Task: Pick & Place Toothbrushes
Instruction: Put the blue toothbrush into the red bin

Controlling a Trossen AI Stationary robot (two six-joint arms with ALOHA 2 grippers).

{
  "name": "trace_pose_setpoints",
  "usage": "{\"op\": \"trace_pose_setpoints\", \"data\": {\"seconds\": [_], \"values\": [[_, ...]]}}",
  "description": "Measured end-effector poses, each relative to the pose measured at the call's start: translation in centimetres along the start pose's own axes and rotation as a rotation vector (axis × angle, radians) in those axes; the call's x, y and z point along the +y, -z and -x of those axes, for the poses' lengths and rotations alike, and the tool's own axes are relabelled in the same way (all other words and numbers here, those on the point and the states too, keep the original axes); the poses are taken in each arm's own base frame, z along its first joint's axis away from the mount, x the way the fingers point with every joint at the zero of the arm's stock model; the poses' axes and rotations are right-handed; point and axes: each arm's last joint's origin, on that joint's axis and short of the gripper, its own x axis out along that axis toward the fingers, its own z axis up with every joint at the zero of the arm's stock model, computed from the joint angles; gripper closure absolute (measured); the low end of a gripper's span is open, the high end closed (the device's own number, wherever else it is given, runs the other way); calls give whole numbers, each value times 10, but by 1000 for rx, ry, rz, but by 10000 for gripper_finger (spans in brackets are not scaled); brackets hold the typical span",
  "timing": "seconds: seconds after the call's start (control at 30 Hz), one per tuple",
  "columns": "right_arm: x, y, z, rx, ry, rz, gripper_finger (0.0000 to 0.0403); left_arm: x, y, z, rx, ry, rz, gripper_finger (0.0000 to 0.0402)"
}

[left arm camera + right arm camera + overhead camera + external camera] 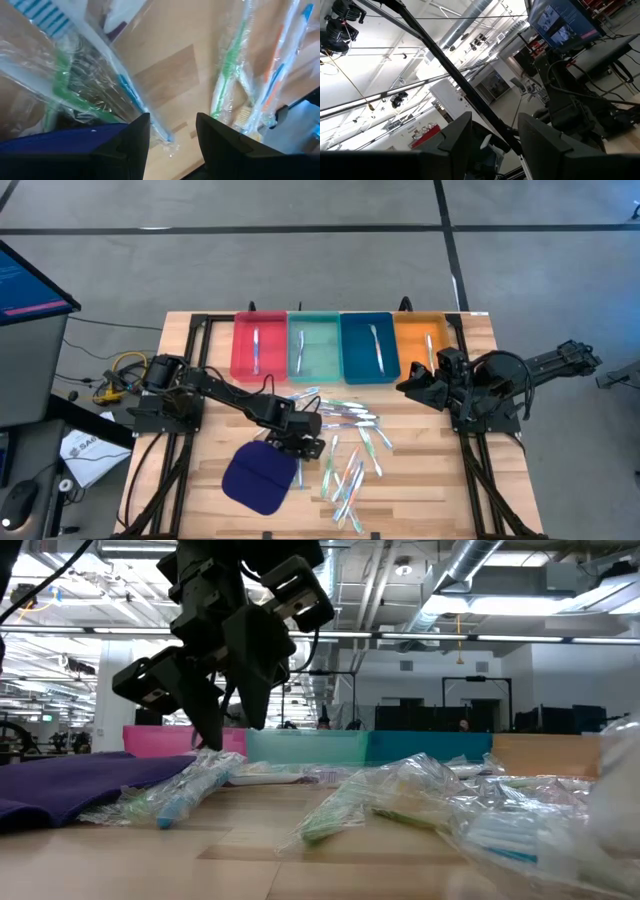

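Observation:
Several clear-wrapped toothbrushes (350, 450) lie scattered flat on the wooden table (430, 480), right of a dark blue pad (258, 477). My left gripper (303, 448) is low over the pile's left side, pointing steeply down and open. In its wrist view (172, 135), the tip of a wrapped blue-accented toothbrush (131, 95) lies between the fingers; the same toothbrush (190, 795) shows below the fingertips (212, 740) in the low view. My right gripper (408, 387) waits raised at the table's right, open and holding nothing (495, 135).
Red (240, 350), teal (325, 350), blue (355, 350) and orange (412, 345) trays stand in a row at the far edge, each with one toothbrush in it. Green and orange-accented toothbrushes (227, 75) lie just beyond the left fingers. Bare wood shows near the front right.

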Motion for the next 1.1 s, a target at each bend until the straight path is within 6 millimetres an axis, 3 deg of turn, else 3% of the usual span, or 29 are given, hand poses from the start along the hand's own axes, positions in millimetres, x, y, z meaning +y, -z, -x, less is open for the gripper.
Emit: {"op": "trace_pose_setpoints", "data": {"seconds": [0.63, 1.1], "values": [[0, 0, 0, 1, 4, 1, 247, 11, -7, -13, 30, -65, 23, 247], [0, 0, 0, 1, 4, 1, 247, 12, -11, -13, -60, -80, 5, 247]]}}
